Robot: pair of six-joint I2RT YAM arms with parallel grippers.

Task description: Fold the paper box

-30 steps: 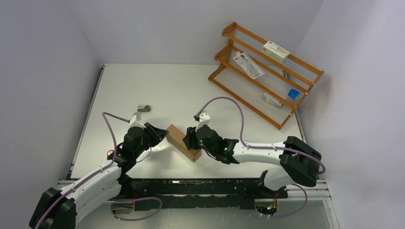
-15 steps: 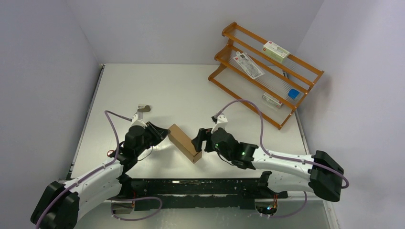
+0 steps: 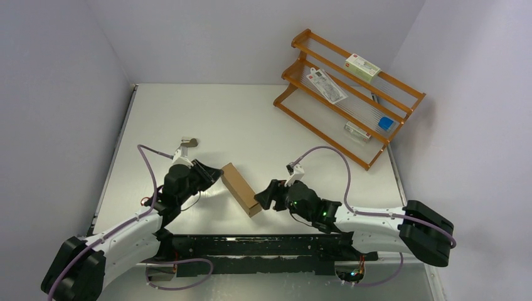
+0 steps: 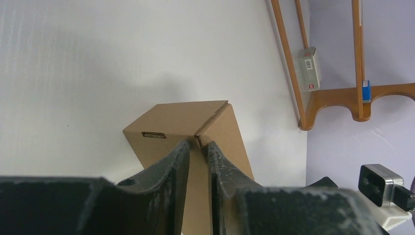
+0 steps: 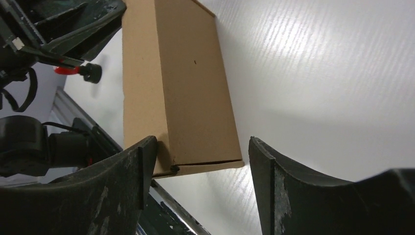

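Paper box [image 3: 238, 187] lies closed btwn the two hands, long axis running from left gripper [image 3: 215, 174] to right gripper [image 3: 266, 196]. Left's jaws are narrow, nipping the box corner at its end; right's stand wide, the other end just ahead of its fingertips, not touching afaict. Right is free & nearest that end, so prob. the next press is its job. Box is plain brown, no writing; print on the white packs [image 3: 362, 65] on the rack [image 3: 320, 133] is too small to read.

Left gripper [image 4: 198, 147] pinched nearly closed; right gripper [image 5: 203, 149] spread wide, both arms low.
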